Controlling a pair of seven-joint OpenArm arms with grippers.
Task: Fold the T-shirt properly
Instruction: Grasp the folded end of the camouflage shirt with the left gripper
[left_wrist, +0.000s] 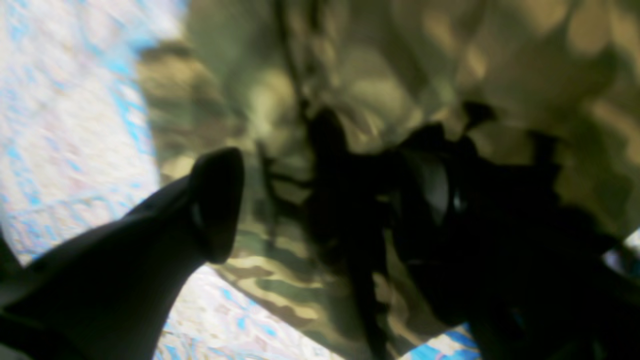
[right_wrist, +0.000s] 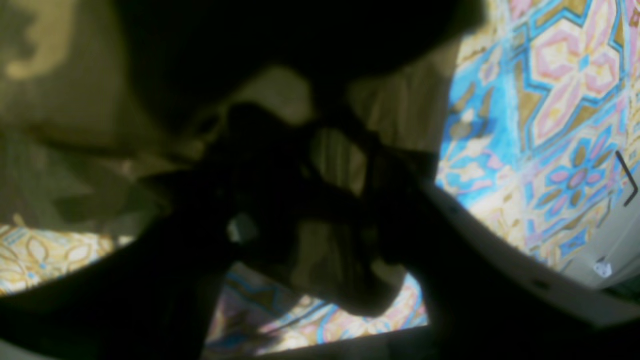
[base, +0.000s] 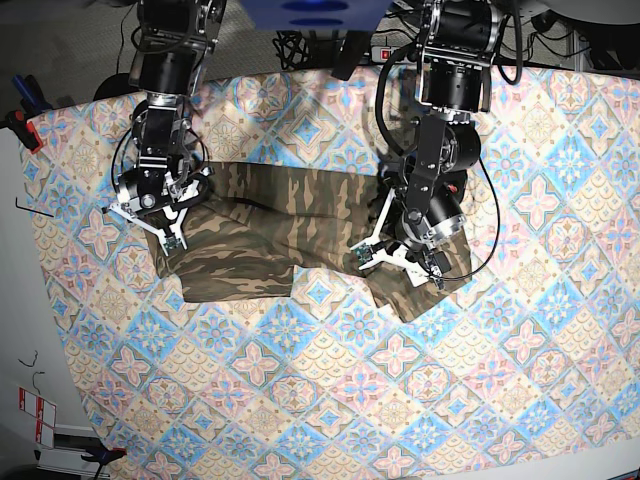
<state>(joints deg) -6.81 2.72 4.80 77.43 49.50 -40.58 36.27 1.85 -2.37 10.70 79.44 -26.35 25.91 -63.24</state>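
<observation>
Camouflage T-shirt (base: 260, 230) lies whole (base view only); each end effector's spread: untellable.

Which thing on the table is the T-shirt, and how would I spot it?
Look at the big tablecloth with blue, pink and cream tiles. The T-shirt lies across its upper middle, between the two black robot arms. It is the only soft thing there in green, brown and tan camouflage.

a tile-patterned tablecloth (base: 330, 390) in blue, pink and cream covers the surface. black cables (base: 300, 45) lie beyond its far edge; a small dark hook, perhaps a hex key (base: 32, 208), lies off its left edge.
</observation>
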